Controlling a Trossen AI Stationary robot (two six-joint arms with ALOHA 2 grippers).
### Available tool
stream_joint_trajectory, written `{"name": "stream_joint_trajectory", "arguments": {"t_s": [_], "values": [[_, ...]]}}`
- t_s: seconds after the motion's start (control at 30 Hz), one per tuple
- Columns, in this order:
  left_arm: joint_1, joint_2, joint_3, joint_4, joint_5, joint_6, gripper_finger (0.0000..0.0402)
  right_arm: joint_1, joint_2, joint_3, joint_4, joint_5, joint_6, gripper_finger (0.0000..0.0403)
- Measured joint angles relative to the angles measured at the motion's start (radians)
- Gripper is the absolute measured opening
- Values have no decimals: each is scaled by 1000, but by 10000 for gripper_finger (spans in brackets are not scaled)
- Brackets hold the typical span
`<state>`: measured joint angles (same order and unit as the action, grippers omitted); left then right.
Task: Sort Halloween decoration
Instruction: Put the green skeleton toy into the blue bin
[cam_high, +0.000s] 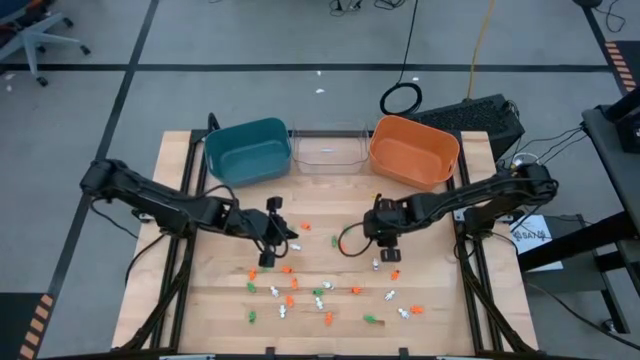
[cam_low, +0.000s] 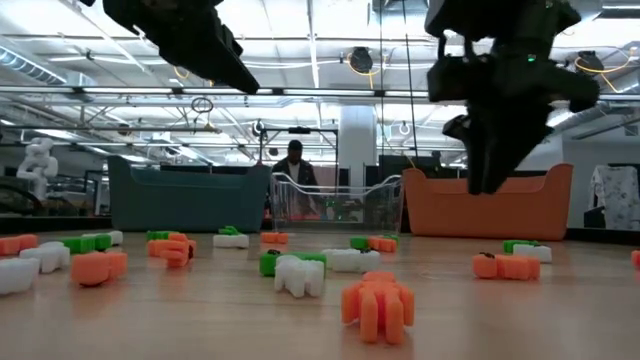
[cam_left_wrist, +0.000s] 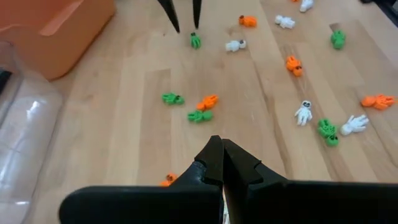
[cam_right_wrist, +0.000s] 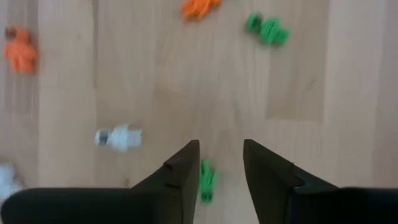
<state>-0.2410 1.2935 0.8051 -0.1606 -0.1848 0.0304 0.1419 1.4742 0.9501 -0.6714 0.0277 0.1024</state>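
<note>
The Halloween decoration, many tiny orange, green and white trinkets (cam_high: 320, 292), lies scattered on the near half of the wooden table. My right gripper (cam_right_wrist: 221, 163) hangs open above the table and points steeply down. A green trinket (cam_right_wrist: 206, 179) lies on the wood below the gap, close to one finger. The left wrist view shows the same trinket (cam_left_wrist: 195, 40) under those fingertips. My left gripper (cam_left_wrist: 221, 155) is shut and empty, slanting down over the table's left middle (cam_high: 285, 238), above green and orange trinkets (cam_left_wrist: 200, 109).
A teal bin (cam_high: 247, 150), a clear bin (cam_high: 330, 150) and an orange bin (cam_high: 413, 150) stand in a row along the far edge. Bare wood lies between the bins and the trinkets. A person (cam_low: 294, 165) shows in the room behind the clear bin.
</note>
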Motion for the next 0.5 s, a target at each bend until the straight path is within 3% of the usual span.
{"name": "stream_joint_trajectory", "arguments": {"t_s": [0.2, 0.5], "values": [[-3, 44, 0, 81, 0, 0, 0, 69, 14, 0, -85, 4, 58, 148], [-3, 62, 0, 147, -1, 1, 0, 136, 47, 0, -109, 162, 97, 171]]}}
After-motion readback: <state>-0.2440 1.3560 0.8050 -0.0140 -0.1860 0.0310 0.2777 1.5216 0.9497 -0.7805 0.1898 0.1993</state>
